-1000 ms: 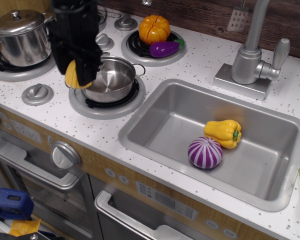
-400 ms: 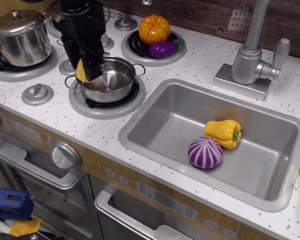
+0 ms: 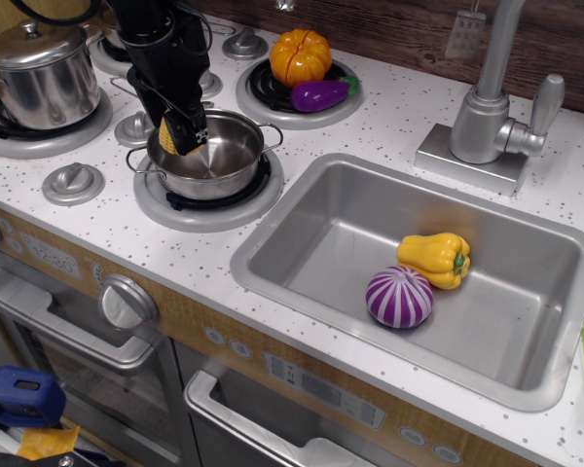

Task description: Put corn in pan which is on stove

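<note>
The pan point(image 3: 219, 161) is a small shiny steel pot with two loop handles, standing on the front burner of the white speckled stove point(image 3: 107, 209). My black gripper point(image 3: 180, 131) is shut on the yellow corn point(image 3: 170, 136) and holds it just over the pan's back-left rim. Most of the corn is hidden by the fingers; only its ribbed yellow edge shows. The pan holds nothing else that I can see.
A taller lidded steel pot point(image 3: 41, 73) stands at the far left. An orange pumpkin point(image 3: 300, 55) and purple eggplant point(image 3: 319, 94) lie on the back burner. The sink point(image 3: 370, 233) holds a yellow pepper point(image 3: 434, 259) and a purple striped onion point(image 3: 399, 297). A faucet point(image 3: 489, 117) stands behind it.
My gripper has moved right and back with the corn, from beside the pan's left side to over its back-left rim.
</note>
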You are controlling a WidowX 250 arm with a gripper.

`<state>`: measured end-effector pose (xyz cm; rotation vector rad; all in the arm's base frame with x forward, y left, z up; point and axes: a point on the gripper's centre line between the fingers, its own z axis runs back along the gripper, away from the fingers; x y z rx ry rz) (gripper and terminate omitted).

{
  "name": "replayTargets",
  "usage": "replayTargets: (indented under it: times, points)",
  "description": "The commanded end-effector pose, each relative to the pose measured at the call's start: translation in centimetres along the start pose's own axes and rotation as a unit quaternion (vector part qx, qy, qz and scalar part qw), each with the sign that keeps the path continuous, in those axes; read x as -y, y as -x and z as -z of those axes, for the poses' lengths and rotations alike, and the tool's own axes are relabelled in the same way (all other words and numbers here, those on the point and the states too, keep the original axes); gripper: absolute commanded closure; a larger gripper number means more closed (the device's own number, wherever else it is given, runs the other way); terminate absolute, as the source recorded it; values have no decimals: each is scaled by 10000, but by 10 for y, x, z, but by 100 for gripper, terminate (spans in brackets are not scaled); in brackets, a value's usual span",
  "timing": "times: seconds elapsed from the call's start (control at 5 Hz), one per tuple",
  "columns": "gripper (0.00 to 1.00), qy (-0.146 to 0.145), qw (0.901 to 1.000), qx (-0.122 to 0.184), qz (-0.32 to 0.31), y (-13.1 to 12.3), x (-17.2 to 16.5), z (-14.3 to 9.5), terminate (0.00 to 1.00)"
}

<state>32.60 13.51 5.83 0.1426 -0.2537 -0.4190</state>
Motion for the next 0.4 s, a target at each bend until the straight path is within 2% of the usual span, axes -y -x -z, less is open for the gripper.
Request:
replayTargets:
  times: [0.0,0.2]
  points:
    - [0,-91,9999,121,12,-6,-9,-10,0]
    - [0,-91,9999,121,12,-6,-9,-10,100]
